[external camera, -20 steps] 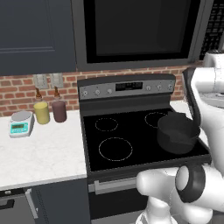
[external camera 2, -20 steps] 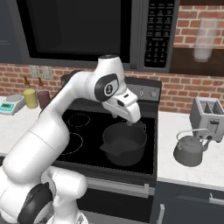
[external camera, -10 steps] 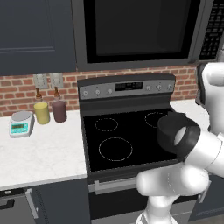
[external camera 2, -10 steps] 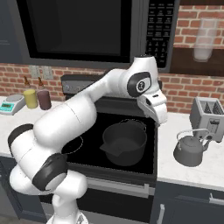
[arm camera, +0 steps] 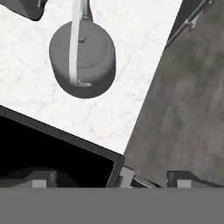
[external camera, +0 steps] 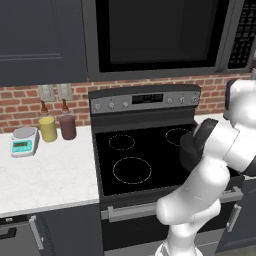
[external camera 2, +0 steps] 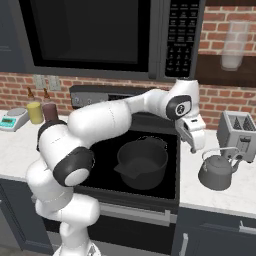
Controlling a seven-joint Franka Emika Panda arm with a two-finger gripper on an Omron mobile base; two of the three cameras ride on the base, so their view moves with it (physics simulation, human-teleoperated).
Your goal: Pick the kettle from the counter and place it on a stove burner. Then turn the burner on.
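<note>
The kettle [external camera 2: 217, 172] stands upright on the white worktop [external camera 2: 200, 192] to the right of the black cooktop [external camera: 145, 160], just in front of the toaster [external camera 2: 239, 135]. Its thin wire handle arches over the small lid. In the hand view the kettle [arm camera: 82, 59] is seen from above, with bare worktop [arm camera: 127, 65] all around it, and the corner of the cooktop lies below it in the picture.

The claw [external camera 2: 192, 136] hangs in the air above the worktop, near the right edge of the cooktop, up and to the left of the kettle and apart from it. Its jaws are spread wide and hold nothing; the tips themselves are small in the picture, so I judge this partly from the hand view, where two dark fingertips [arm camera: 41, 178] sit far from each other.

A wide black pot [external camera 2: 141, 162] sits on the front right part of the cooktop. The large dashed ring of the stove burner [external camera: 132, 170] at the front left is bare. On the left worktop stand a yellow jar [external camera: 48, 128], a dark jar [external camera: 67, 126] and a small scale [external camera: 24, 140].
</note>
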